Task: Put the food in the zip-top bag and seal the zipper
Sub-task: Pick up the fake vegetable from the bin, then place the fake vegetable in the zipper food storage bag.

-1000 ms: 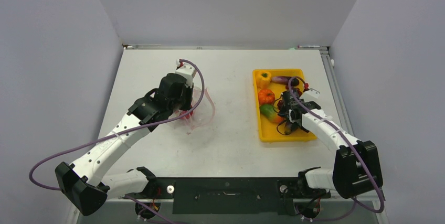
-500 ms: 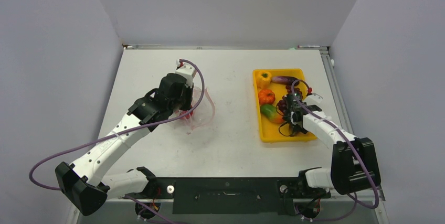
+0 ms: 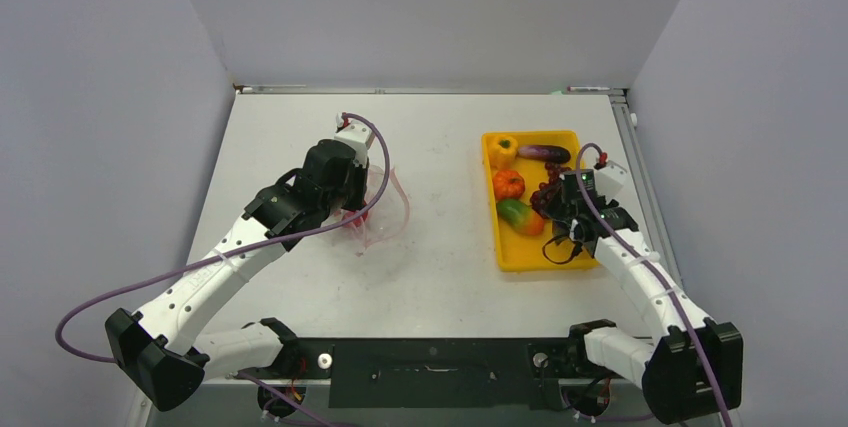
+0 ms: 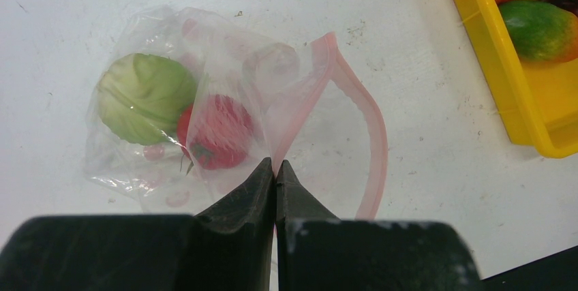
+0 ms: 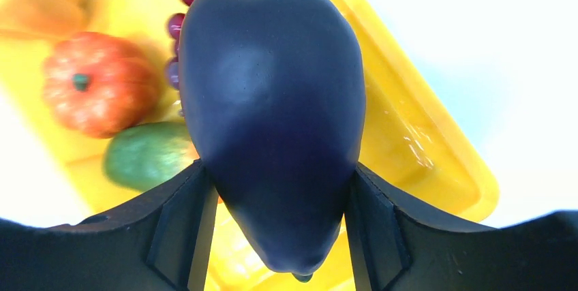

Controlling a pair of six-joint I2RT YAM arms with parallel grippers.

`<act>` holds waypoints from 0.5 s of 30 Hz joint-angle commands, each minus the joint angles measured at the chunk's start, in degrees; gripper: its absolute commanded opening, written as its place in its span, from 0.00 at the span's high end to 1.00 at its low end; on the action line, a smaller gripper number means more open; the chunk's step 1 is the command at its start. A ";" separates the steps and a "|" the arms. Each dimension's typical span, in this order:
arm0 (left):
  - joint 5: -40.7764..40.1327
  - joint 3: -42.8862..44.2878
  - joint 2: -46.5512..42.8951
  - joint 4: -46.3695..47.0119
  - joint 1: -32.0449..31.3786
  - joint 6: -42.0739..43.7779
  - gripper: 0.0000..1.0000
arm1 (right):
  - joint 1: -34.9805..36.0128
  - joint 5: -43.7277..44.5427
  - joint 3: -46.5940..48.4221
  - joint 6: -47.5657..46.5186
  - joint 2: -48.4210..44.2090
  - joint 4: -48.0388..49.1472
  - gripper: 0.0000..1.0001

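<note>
1. Top view: left end effector [image 3: 352,209] at the zip-top bag [image 3: 392,213] on the bench [image 3: 440,147]; right end effector [image 3: 565,209] over the yellow tray [image 3: 530,265].
2. Left wrist: I see fingers pressed together, pinching the bag's mouth by the zipper [image 4: 373,134]; green piece [image 4: 145,97] and red piece [image 4: 217,133] inside.
3. Right wrist: fingers grip a dark purple piece [image 5: 272,100] above the tray.

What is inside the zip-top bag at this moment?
Through the clear zip-top bag show a green leafy piece and a red piece. The left pincer, shut on its mouth edge, covers the bag's near part.
</note>
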 commanded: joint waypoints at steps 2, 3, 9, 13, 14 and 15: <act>0.45 0.14 -0.05 2.28 -0.30 0.18 1.00 | -0.14 -10.28 3.66 -7.53 -7.64 5.30 0.95; 0.44 0.15 -0.01 2.30 -0.30 0.20 1.00 | -0.07 -12.75 4.01 -8.12 -8.48 6.02 0.95; 0.41 0.13 0.04 2.25 -0.29 0.18 1.00 | 0.93 -26.12 7.48 -12.83 -8.59 7.70 0.95; 0.35 0.22 -0.05 2.29 -0.30 0.18 1.00 | 4.48 -31.84 8.78 -14.61 -8.03 9.58 0.95; 0.34 0.17 -0.04 2.19 -0.30 0.18 1.00 | 5.85 -32.61 8.98 -15.11 -7.98 10.16 0.95; 0.34 0.21 -0.04 2.16 -0.30 0.18 1.00 | 7.26 -33.28 9.32 -15.45 -7.87 10.74 0.95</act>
